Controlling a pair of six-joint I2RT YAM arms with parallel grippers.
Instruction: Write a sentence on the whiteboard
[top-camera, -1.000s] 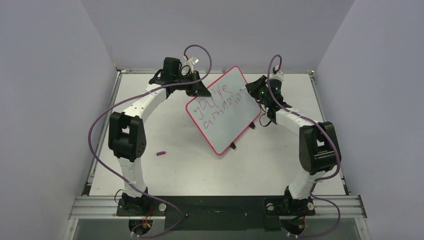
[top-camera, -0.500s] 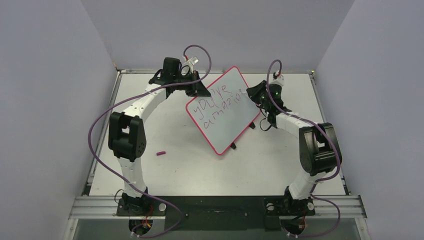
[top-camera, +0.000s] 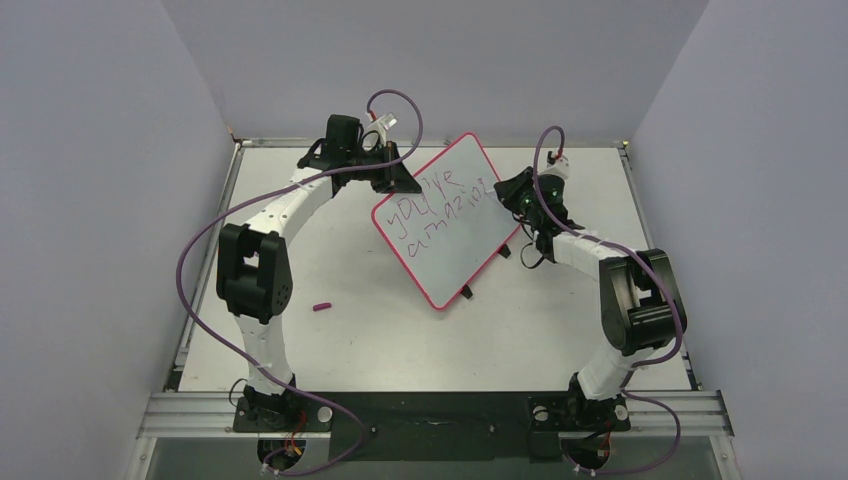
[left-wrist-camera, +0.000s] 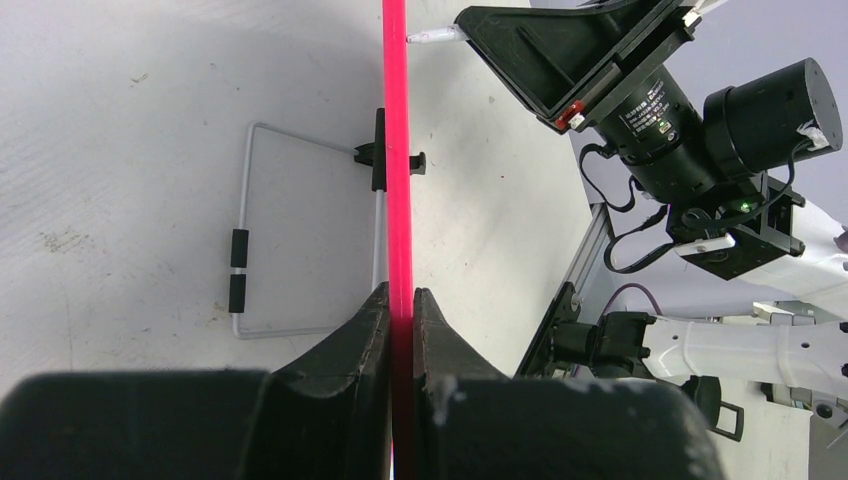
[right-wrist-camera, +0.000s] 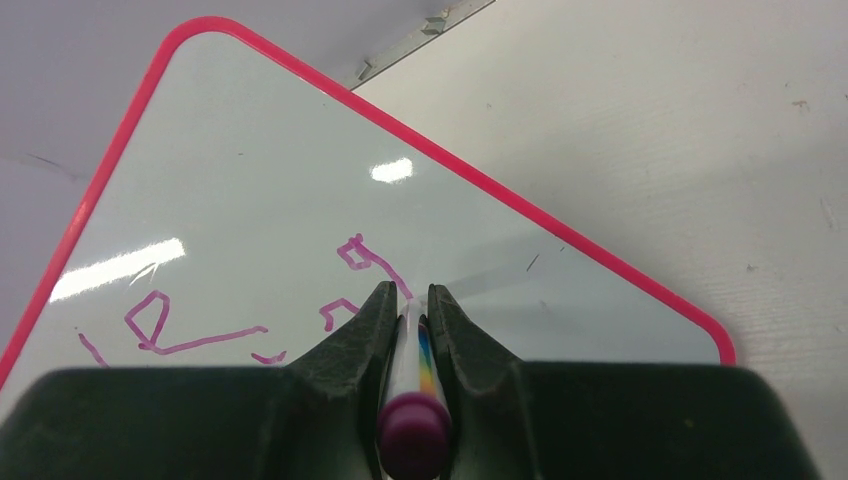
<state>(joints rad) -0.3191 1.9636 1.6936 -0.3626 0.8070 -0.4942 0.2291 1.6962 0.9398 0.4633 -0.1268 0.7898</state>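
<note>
One of us holds the pink-rimmed white board (top-camera: 455, 250), centre frame.
Rim pinched by left gripper (left-wrist-camera: 400, 305); right gripper (right-wrist-camera: 409, 300) clamps a purple-ended marker (right-wrist-camera: 412, 428) near purple lettering (right-wrist-camera: 380, 268).

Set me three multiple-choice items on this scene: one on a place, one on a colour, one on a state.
1. Where does the small purple piece lie?
A on the table near the left arm
B on the whiteboard
C on the right arm

2. What colour is the whiteboard's rim?
A blue
B green
C red-pink

3. The right gripper is:
A open and empty
B shut on the marker
C shut on the rim

Key:
1 A, it lies on bare table.
2 C, the rim shows red-pink in both wrist views.
3 B, the fingers clamp the marker's barrel.
</note>
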